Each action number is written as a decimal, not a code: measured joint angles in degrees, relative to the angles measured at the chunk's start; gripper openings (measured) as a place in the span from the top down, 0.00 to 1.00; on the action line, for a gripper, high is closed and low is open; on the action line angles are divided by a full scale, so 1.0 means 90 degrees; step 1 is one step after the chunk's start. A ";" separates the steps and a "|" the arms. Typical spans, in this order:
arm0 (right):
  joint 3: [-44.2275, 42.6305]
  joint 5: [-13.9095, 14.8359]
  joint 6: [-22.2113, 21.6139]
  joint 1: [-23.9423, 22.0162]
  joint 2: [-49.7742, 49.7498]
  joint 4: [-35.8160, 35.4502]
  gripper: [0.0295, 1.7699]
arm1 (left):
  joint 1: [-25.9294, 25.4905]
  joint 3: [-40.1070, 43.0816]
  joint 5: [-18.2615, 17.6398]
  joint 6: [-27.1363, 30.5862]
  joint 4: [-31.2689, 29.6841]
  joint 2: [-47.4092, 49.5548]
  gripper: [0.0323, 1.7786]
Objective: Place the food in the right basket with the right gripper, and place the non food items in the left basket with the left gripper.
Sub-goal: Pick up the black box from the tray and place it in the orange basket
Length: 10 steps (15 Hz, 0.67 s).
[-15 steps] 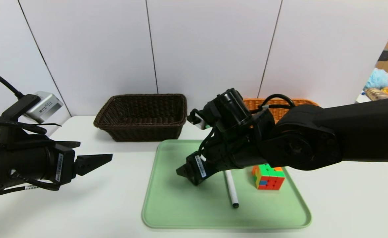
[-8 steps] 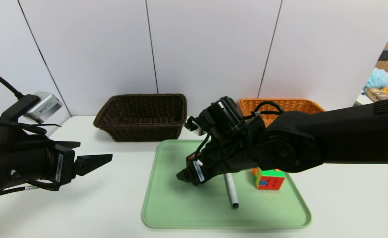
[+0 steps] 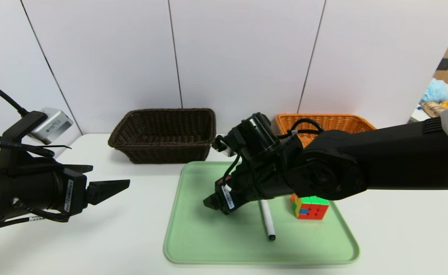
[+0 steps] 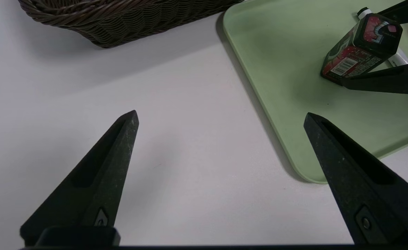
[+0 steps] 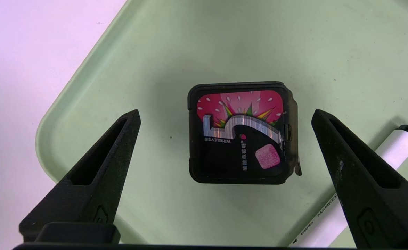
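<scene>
A black strawberry gum box [image 5: 240,133] stands upright on the green tray [image 3: 208,236]. My right gripper [image 5: 225,113] hangs open just above it, one finger on each side and neither touching. In the head view that gripper [image 3: 216,200] hides the box. The left wrist view shows the gum box [image 4: 358,48] between the right fingers. A white marker [image 3: 266,219] and a colourful puzzle cube [image 3: 310,206] lie on the tray to the right of the box. My left gripper [image 4: 221,115] is open and empty over the table, left of the tray.
The dark brown basket [image 3: 163,152] stands behind the tray at the left. The orange basket [image 3: 346,122] is at the back right, partly behind my right arm. White wall panels close the back of the table.
My right arm has come down and slightly left over the tray, uncovering more of the orange basket. The left arm has not moved.
</scene>
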<state>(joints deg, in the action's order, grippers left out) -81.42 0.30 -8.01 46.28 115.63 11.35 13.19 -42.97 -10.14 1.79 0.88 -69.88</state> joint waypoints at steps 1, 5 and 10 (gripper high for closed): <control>-0.0009 0.0003 -0.0001 0.0003 0.0003 0.0000 0.04 | 0.0001 0.0000 0.0000 0.0003 -0.0007 0.0000 0.05; -0.0015 0.0008 -0.0004 0.0005 0.0024 -0.0144 0.39 | 0.0004 0.0000 0.0001 0.0005 -0.0009 0.0000 0.05; -0.0007 0.0003 -0.0019 0.0012 0.0058 -0.0242 0.57 | 0.0000 0.0000 0.0001 0.0000 -0.0003 0.0000 0.05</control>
<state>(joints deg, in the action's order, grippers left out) -81.48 0.33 -8.18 46.39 116.15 9.17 13.19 -42.97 -10.13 1.79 0.85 -69.88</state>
